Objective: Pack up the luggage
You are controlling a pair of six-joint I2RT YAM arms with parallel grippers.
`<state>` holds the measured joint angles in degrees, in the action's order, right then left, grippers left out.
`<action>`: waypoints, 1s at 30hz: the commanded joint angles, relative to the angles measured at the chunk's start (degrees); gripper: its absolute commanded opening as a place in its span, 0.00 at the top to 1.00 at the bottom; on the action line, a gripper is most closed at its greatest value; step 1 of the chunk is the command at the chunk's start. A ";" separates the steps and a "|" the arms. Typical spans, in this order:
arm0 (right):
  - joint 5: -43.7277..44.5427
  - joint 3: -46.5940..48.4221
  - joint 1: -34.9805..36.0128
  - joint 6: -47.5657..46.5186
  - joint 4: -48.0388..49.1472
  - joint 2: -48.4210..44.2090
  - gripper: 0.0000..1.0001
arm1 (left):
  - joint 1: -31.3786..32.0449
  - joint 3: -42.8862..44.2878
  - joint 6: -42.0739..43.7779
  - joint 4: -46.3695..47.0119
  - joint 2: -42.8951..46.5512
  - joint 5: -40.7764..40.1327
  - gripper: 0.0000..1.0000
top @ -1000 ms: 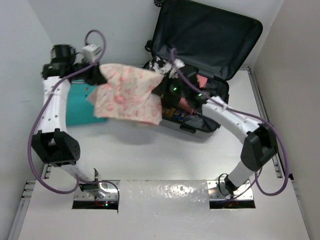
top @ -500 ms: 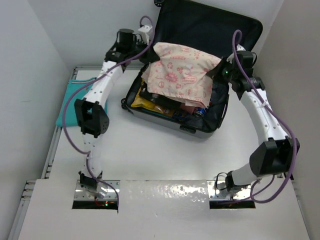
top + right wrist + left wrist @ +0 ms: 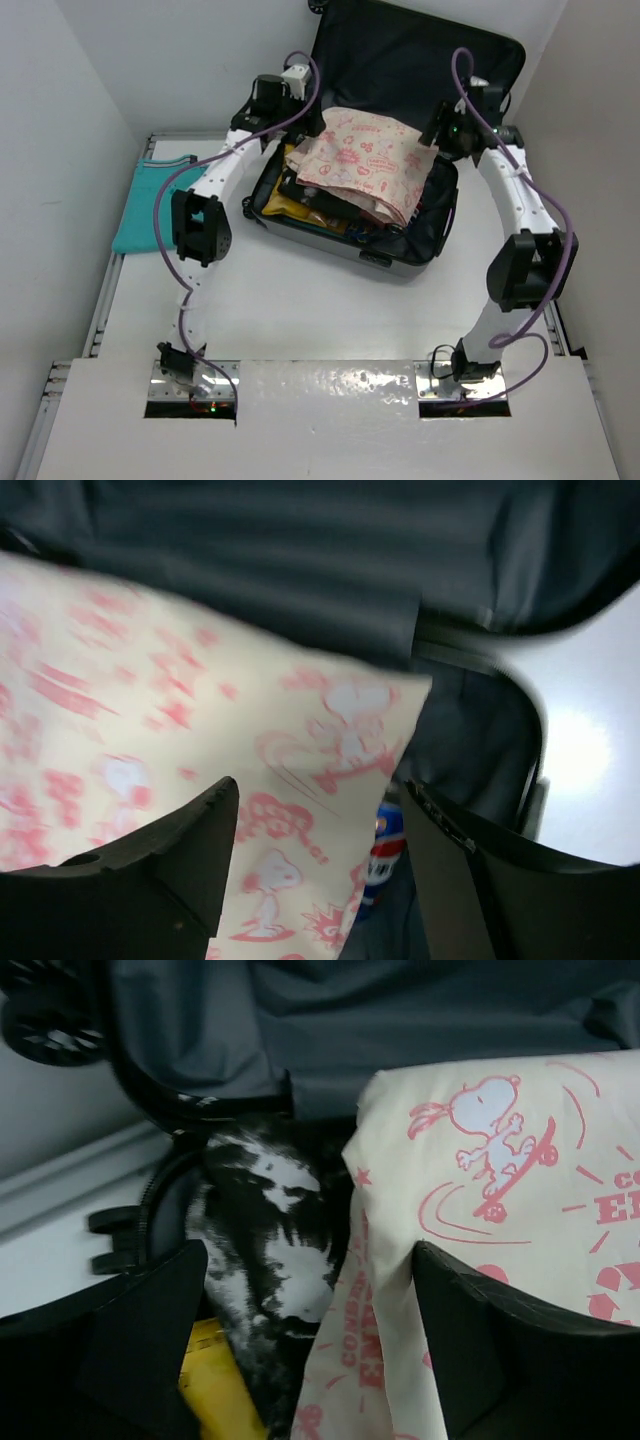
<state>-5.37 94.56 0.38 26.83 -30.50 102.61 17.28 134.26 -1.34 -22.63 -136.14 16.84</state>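
since the luggage (image 3: pixel 410 60) is a stiff, bulky shell, its lid rim beyond the released left pincer (image 3: pixel 305 1260) and right pincer (image 3: pixel 320 790) seems the best hold.

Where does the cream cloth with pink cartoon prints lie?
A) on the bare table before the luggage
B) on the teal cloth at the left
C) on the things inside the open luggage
C: the cream cloth covers the packed things in the open luggage.

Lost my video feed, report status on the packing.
Left gripper open, right gripper open, both at the pink-print cloth's far corners. Cloth lies atop contents of the open luggage. Teal cloth on table, outside.
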 commanded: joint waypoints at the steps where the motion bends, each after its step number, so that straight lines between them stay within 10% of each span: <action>1: 5.27 8.44 -0.03 -7.13 -0.78 -5.30 0.35 | -0.14 2.07 3.54 3.65 8.33 -4.97 0.18; 9: 8.90 -4.21 12.88 -8.74 13.26 -14.29 0.42 | -2.68 8.29 2.67 -3.46 11.68 -6.65 0.17; 13: 3.52 4.79 15.07 -2.74 10.21 -6.74 0.58 | -13.80 6.30 -2.25 -7.33 14.49 -1.92 0.18; 22: 6.16 14.08 39.60 -5.92 9.40 4.87 0.47 | -41.32 -15.16 6.08 -18.39 19.07 -8.05 0.19; 30: 0.19 13.45 48.83 -4.50 11.43 11.56 0.45 | -46.90 -23.06 13.83 -22.56 14.15 -9.55 0.03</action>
<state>-2.44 106.59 48.34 21.34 -20.91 112.33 -32.32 113.65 8.82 -44.38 -122.61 6.39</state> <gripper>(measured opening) 0.547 0.965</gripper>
